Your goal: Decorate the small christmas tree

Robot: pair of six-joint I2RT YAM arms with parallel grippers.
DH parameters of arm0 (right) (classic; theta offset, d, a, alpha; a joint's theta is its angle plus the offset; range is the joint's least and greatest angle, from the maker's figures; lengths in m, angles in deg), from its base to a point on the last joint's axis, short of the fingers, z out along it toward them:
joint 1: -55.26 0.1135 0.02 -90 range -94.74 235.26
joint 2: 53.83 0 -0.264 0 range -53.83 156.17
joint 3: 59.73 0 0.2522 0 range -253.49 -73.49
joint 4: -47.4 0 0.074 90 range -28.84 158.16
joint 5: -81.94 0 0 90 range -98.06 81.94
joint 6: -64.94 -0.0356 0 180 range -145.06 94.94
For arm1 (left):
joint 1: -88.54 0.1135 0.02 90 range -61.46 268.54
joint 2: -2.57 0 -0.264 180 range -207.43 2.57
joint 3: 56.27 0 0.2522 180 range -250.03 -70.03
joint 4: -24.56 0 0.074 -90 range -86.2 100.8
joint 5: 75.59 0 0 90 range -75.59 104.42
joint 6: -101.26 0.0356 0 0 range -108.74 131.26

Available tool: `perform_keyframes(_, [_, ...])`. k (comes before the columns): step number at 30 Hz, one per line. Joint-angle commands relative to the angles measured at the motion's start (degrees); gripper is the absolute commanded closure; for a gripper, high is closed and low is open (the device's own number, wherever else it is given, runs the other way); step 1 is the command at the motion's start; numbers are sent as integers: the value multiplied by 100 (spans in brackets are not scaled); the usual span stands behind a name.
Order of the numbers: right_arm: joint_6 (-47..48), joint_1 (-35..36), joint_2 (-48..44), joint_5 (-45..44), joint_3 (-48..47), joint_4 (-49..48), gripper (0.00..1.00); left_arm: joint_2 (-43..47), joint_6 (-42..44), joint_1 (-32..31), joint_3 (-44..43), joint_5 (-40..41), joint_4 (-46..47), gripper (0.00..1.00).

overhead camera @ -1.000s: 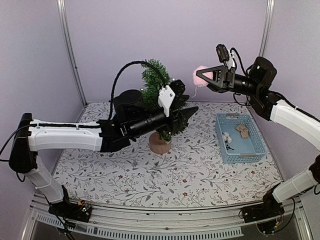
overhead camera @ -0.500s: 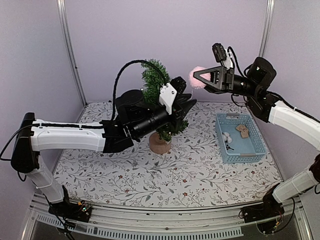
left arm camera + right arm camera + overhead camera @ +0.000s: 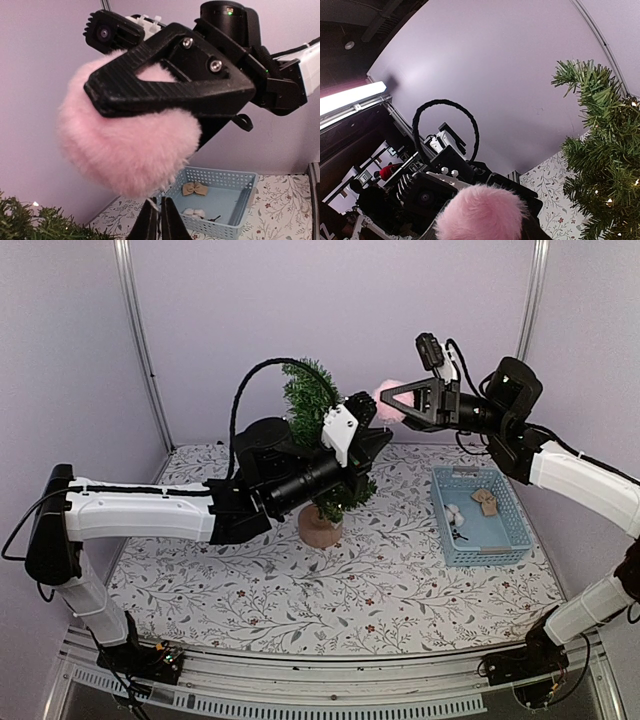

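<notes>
The small christmas tree (image 3: 310,400) stands on its round wooden base (image 3: 320,530) at mid-table, partly hidden by my left arm. High up, just right of the treetop, my right gripper (image 3: 390,402) holds a fluffy pink pom-pom (image 3: 125,145), one black finger (image 3: 170,85) lying across it. Directly beneath the ball, my left gripper (image 3: 160,202) has its jaws pressed together on the pom-pom's thin white string (image 3: 151,204). In the right wrist view the pom-pom (image 3: 482,212) fills the bottom, with tree branches (image 3: 600,165) to the right.
A light blue basket (image 3: 520,530) sits at the right of the table, holding a tan bow (image 3: 486,500) and a small white ornament (image 3: 455,512). Lilac walls and metal posts close in the back and sides.
My right gripper carried the pom-pom leftward, closer to the treetop. My left gripper rose under it and its jaws closed from open onto the string.
</notes>
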Motion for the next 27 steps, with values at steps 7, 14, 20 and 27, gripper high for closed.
perform_keyframes(7, [-36,-111,-101,-127,184,-252,60,243,-125,-60,121,337,-94,100])
perform_keyframes(14, [-101,-319,-299,-105,749,-302,38,425,-379,-59,-200,132,-903,100])
perform_keyframes(20, [5,-328,-394,171,1140,-225,26,467,-445,-51,-732,-346,-2219,100])
perform_keyframes(27, [742,-330,-671,386,1380,377,11,763,-524,-24,-738,-429,-2956,100])
